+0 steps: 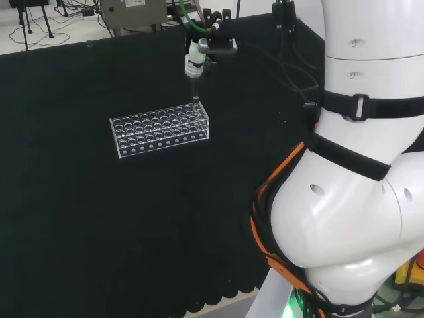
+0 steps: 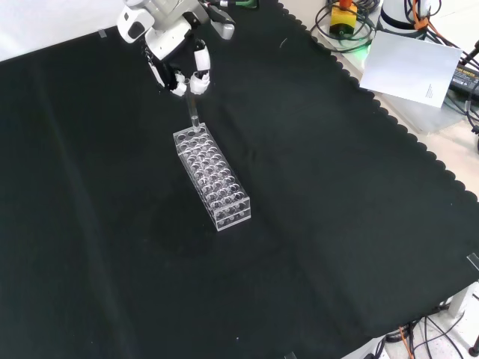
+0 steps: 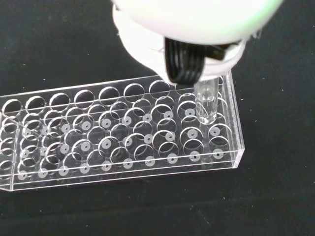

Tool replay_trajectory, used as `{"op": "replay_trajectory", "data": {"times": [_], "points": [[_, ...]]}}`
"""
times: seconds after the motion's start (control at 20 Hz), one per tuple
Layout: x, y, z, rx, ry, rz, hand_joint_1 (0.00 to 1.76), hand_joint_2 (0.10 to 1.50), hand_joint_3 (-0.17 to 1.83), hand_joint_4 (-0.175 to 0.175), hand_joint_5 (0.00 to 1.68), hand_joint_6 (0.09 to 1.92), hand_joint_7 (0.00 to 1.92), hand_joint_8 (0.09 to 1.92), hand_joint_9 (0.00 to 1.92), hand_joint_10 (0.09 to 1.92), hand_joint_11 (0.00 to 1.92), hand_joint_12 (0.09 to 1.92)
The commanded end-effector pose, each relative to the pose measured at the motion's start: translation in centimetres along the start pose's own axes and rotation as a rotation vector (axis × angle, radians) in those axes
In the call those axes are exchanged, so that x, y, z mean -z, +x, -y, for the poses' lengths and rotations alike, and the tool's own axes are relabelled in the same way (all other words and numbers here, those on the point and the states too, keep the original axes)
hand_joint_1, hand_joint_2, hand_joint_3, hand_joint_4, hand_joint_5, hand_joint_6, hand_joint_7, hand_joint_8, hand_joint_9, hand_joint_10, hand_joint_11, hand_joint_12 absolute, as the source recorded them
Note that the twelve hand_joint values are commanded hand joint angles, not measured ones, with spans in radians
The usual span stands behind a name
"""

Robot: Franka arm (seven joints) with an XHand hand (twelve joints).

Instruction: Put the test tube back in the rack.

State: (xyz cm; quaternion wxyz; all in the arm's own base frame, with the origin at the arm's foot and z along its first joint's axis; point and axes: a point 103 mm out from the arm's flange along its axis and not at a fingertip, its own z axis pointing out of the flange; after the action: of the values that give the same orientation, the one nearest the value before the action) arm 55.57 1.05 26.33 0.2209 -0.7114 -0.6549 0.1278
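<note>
Bench (image 2: 112,247) draped in black cloth (image 1: 79,218) with a scalloped edge, clear plastic rack (image 2: 213,177) with rows of round holes lying directly on it, near the cloth's middle

- Bench cloth (image 2: 337,224): plain black, with a scalloped edge.
- Test tube rack (image 2: 213,178): clear, with rows of round holes and small pale dots below them.
- Test tube (image 3: 205,104): clear, seemingly colourless.
- Hand (image 2: 179,71): white with black parts.
</note>
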Motion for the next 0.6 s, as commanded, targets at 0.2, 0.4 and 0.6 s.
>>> {"op": "replay_trajectory", "data": {"times": [0.2,0.4,0.6], "points": [[0.0,-0.3,-0.9,0.006,0.009,0.012,1.44,0.54,0.76,-0.175,1.36,0.51,1.41,0.69,1.47,0.19,1.18,1.07],[0.1,-0.4,-1.2,0.009,0.012,0.014,1.44,0.54,0.76,-0.175,1.36,0.51,1.41,0.69,1.47,0.19,1.18,1.07],[0.2,-0.4,-1.9,0.012,0.021,0.017,1.44,0.54,0.76,-0.175,1.36,0.51,1.41,0.69,1.47,0.19,1.18,1.07]]}}
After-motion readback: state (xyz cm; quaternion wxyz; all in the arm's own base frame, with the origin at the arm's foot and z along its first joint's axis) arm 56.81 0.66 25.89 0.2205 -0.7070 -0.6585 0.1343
